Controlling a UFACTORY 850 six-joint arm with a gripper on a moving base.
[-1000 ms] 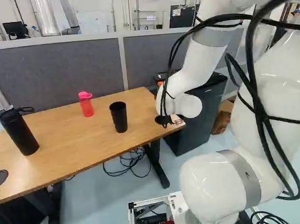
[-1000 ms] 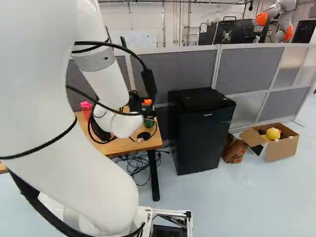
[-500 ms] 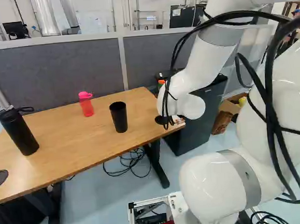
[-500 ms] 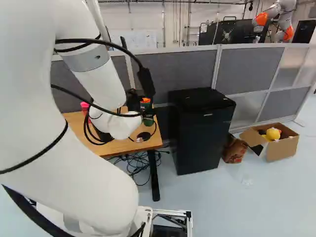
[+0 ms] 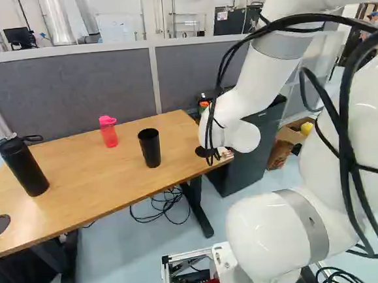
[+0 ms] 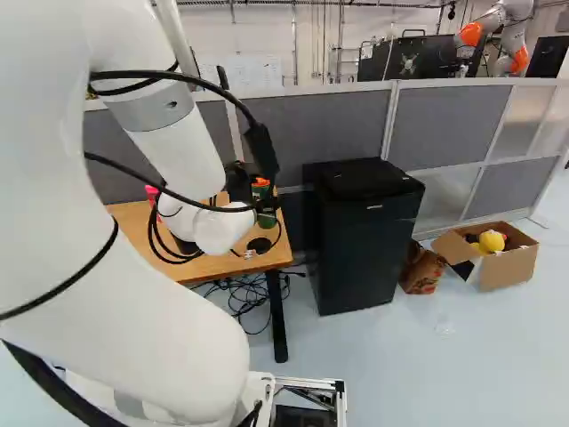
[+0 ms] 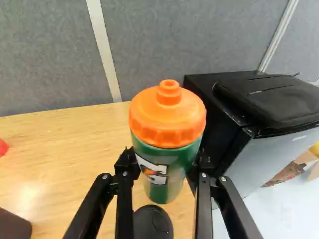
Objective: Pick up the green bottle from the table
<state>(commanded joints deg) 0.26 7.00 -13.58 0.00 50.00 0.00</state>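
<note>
The green bottle [image 7: 168, 164] stands upright between the fingers of the gripper [image 7: 164, 160], which looks to be pinching its body from both sides, just under the orange lid [image 7: 167, 117]; whether its base bears weight on the tabletop [image 7: 75, 144] I cannot tell. The walls look like smooth plastic, firm but with some give, so I would expect a light to middling load, a bit slippery if wet; a squeeze on the straight body is the sound hold, and the screw lid is better left alone. It is close to the far right corner of the tabletop, with a round black disc [image 7: 152, 224] just beside its foot. In the right base view the black fridge [image 6: 360, 240] is at about four o'clock from the bottle and the grey partition [image 6: 311, 133] at twelve, so a swing either way risks a knock. In the left base view the black cup [image 5: 150, 148] is at eight o'clock and the pink bottle [image 5: 109, 131] near nine, both well apart from it. Straight up seems the safest way out, slow at first, minding the loose cables [image 5: 216, 113] on the arm
</note>
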